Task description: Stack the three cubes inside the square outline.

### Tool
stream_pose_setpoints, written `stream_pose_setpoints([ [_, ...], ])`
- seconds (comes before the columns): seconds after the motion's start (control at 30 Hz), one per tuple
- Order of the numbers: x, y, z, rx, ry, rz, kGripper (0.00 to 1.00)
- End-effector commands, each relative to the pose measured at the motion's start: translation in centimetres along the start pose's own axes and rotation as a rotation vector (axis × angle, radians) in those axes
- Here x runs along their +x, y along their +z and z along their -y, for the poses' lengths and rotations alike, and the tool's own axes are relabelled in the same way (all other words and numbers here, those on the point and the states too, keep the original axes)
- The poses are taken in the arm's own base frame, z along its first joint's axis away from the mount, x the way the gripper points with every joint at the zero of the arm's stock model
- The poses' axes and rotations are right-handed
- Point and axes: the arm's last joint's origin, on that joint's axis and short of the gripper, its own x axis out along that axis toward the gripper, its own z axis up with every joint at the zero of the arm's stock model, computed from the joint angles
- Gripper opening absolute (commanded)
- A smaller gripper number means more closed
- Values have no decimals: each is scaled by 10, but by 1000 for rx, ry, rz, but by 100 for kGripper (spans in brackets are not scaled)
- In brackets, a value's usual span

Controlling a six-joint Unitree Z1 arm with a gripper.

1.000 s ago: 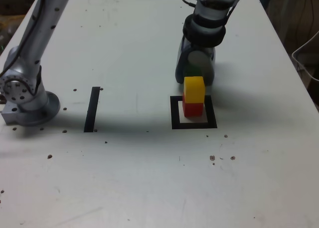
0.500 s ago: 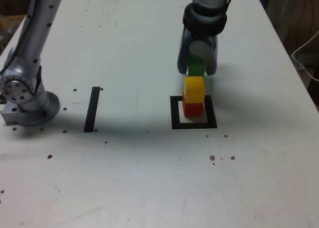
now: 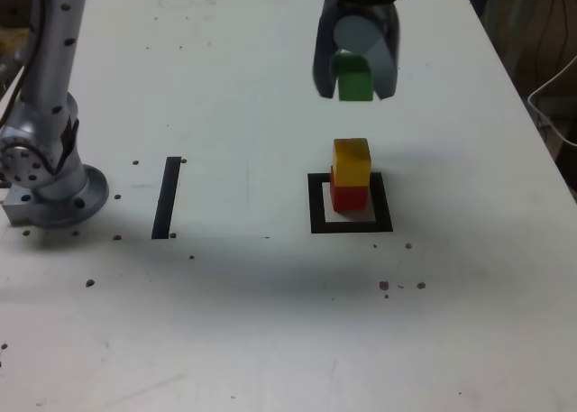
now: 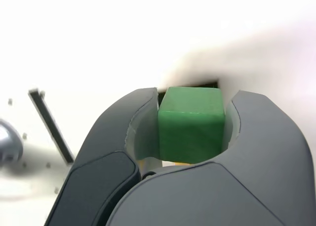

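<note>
Exterior view: hold green cube (image 3: 355, 83) in gripper (image 3: 355, 92), jaws closed on opposite sides. Find it raised above white tabletop (image 3: 252, 340), behind and apart from two-cube stack. Record stack from exterior view: yellow cube (image 3: 352, 164) on top, red cube (image 3: 350, 197) underneath, both upright. Place red cube inside black tape square outline (image 3: 352, 227), with white interior visible beside it and in front. Read stack order from this view only.

Wrist view: confirm grip at closer range, with one curved dark grey finger (image 4: 111, 122) on each side of green cube. Make out top face and one side face of cube, plus paler inner surfaces of fingers, details too small to tell in exterior view. Catch just slivers of yellow past lower edge of cube and a dark piece of square outline beyond it. Cannot tell red cube from this view.

Both views: log straight black tape strip (image 3: 167, 198) and rounded grey arm base (image 3: 63, 200), well apart from outline. See base almost whole in exterior view, cropped in wrist view.
</note>
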Motion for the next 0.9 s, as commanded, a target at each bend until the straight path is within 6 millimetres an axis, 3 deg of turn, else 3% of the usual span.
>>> stream_pose_setpoints([
  [0.0,-2,-1,4,-9,-13,-11,6],
  [0.47,3,15,37,-91,-46,-74,5],
  [0.87,10,11,44,-117,-57,-110,5],
])
